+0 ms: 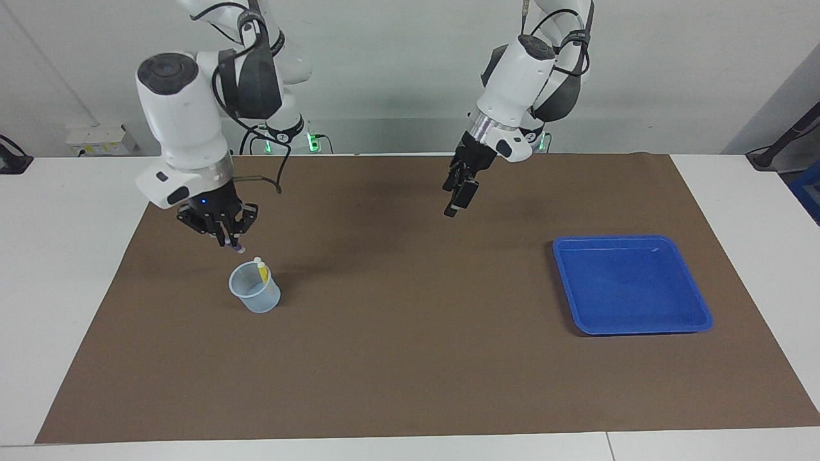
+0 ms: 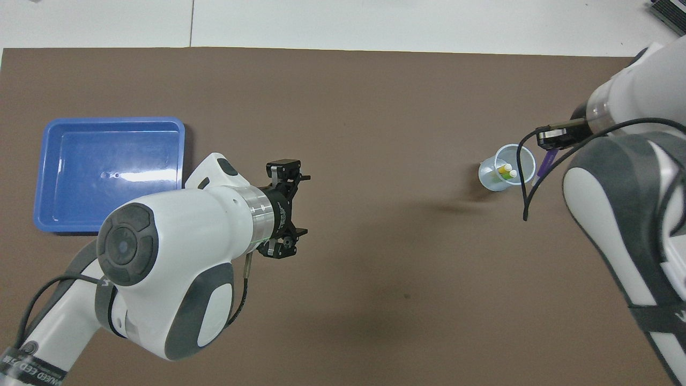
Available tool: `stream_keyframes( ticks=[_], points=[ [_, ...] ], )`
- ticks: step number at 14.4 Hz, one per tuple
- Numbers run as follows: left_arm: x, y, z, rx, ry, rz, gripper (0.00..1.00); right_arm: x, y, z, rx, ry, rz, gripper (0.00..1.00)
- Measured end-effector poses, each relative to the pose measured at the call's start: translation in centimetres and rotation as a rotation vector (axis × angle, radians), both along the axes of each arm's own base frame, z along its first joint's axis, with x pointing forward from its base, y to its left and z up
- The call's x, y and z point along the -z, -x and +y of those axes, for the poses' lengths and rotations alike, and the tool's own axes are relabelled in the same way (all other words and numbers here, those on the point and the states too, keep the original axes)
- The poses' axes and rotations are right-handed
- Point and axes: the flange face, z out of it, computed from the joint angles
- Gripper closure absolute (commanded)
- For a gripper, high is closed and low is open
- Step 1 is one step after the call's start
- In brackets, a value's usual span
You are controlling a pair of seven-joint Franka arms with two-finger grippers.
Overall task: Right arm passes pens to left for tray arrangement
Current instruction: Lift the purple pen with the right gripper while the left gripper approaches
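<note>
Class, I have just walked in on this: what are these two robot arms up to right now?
The right gripper is shut on a purple pen, held in the air just above a small clear cup. A yellow pen and a green pen stand in that cup. The left gripper hangs open over the middle of the brown mat, waiting. The blue tray at the left arm's end of the table has no pens in it yet.
</note>
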Motion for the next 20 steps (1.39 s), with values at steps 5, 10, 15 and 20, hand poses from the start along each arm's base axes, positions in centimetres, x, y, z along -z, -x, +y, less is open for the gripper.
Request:
stream_keyframes(
  ticks=[5, 10, 15, 20],
  points=[
    [0.0, 0.2, -0.3, 0.003, 0.001, 0.001, 0.00, -5.4, 1.5, 1.4, 0.047, -0.184, -0.006, 0.86],
    [-0.5, 1.7, -2.7, -0.068, 0.044, 0.027, 0.00, -3.0, 0.7, 4.4, 0.209, -0.381, 0.056, 0.86],
    [-1.4, 2.4, -4.3, -0.247, 0.131, 0.072, 0.00, -0.1, 0.7, 11.3, 0.392, -0.510, 0.082, 0.86],
    [-1.3, 3.3, -7.2, -0.448, 0.248, 0.133, 0.00, 1.9, 1.3, 18.5, 0.510, -0.559, 0.090, 0.86]
  ],
)
